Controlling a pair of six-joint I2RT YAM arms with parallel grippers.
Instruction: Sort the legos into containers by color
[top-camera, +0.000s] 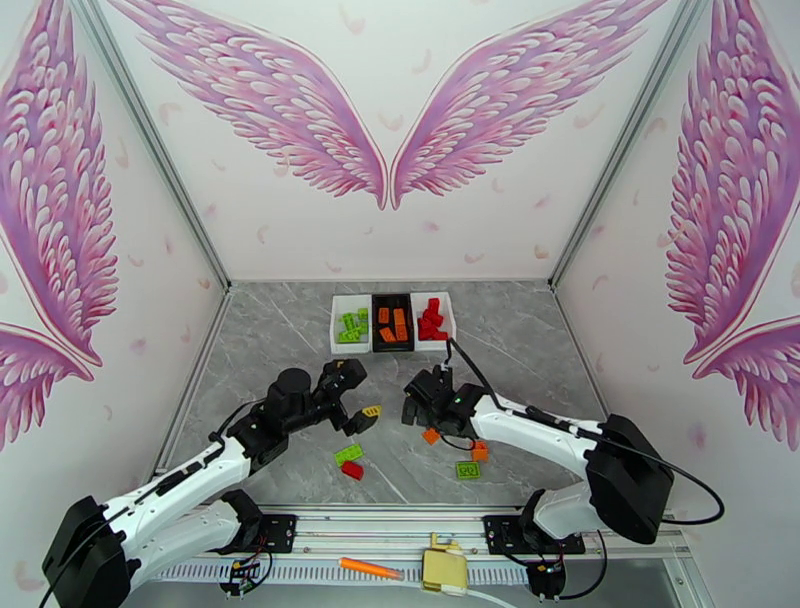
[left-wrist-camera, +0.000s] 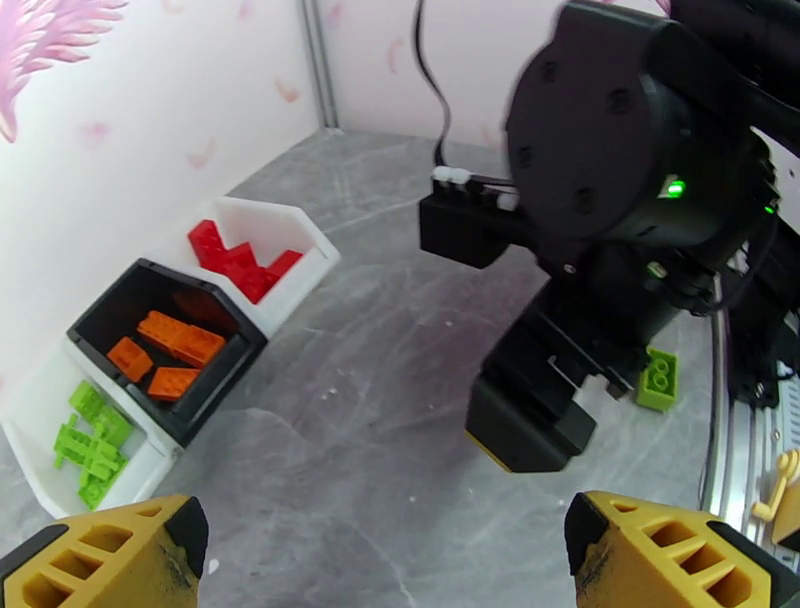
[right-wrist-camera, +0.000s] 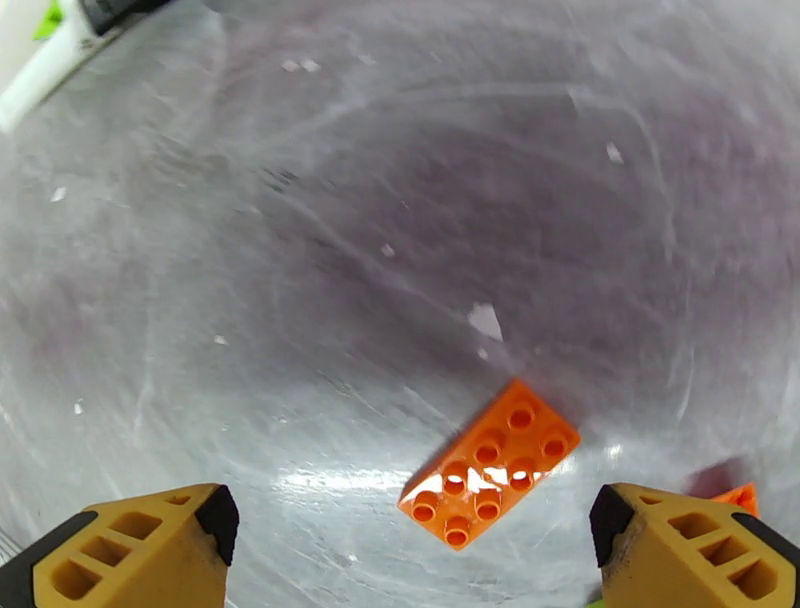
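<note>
Under right gripper (right-wrist-camera: 405, 530), eight-stud orange lego (right-wrist-camera: 490, 477)

Bright, even light from above; shadows soft. Glare streaks the grey marbled tabletop (right-wrist-camera: 300, 300) in the right wrist view, edges bowed.
</note>
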